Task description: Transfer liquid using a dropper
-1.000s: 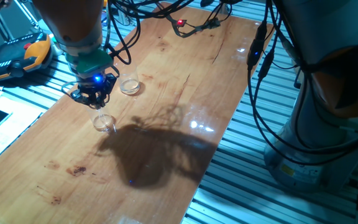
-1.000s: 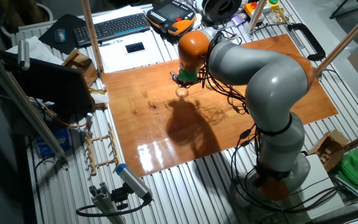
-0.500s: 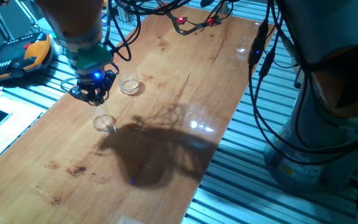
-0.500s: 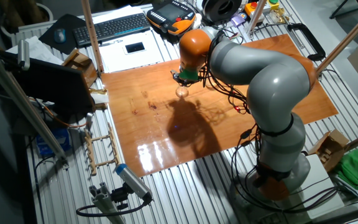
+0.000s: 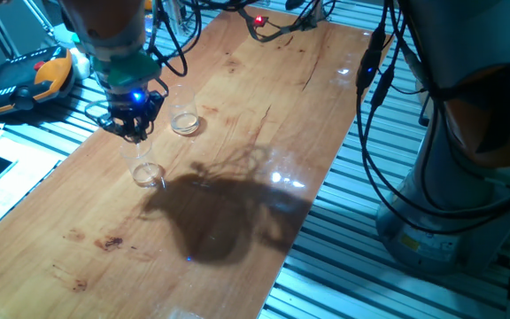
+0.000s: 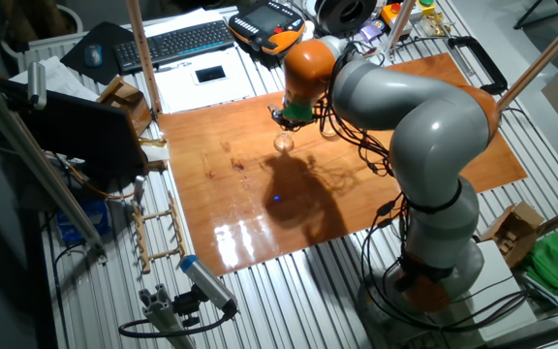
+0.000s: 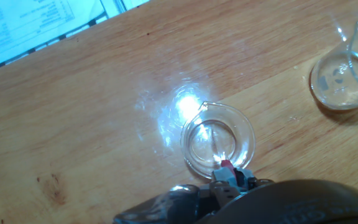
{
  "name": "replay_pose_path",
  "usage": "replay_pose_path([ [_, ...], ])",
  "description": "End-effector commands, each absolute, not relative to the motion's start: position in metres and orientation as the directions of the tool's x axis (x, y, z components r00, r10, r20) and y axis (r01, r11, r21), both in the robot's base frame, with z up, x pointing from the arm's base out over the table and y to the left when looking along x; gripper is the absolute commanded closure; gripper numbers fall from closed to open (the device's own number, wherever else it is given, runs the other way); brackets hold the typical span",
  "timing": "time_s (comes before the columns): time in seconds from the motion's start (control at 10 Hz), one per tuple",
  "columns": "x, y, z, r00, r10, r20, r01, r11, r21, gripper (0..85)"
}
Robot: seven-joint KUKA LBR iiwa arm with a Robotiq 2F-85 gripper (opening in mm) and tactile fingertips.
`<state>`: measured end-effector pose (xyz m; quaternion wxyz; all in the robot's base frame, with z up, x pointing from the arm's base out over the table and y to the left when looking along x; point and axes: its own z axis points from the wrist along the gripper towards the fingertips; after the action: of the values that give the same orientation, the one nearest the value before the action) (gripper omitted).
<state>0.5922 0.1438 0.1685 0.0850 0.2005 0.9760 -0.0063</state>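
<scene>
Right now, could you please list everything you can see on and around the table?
Clear glass beakers: two, one under the pincer, the other apart from it.
Slender clear dropper with red-pink bulb: one, held upright over the nearer beaker.
Wooden tabletop: one, orange-brown.
Black keyboard: one, beyond the table.
Orange-and-black teach pendant: one, off the table's edge.
Black cables: several, hanging beside the table.
Grey-and-orange robot arm: one, above the table.
Pincer: one, black, shut on the dropper.
</scene>
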Motion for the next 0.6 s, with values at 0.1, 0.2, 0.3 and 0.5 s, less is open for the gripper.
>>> replay_pose_path([
  [0.1, 0.590, 0.141, 0.179, -0.902, 0.402, -0.160, 0.401, 0.915, 0.040, 84.0],
  [0.2, 0.588, 0.139, 0.183, -0.898, 0.412, -0.153, 0.408, 0.911, 0.060, 84.0],
  [0.3, 0.585, 0.138, 0.186, -0.894, 0.420, -0.153, 0.414, 0.907, 0.073, 84.0],
  [0.5, 0.582, 0.139, 0.189, -0.894, 0.421, -0.151, 0.414, 0.907, 0.077, 84.0],
])
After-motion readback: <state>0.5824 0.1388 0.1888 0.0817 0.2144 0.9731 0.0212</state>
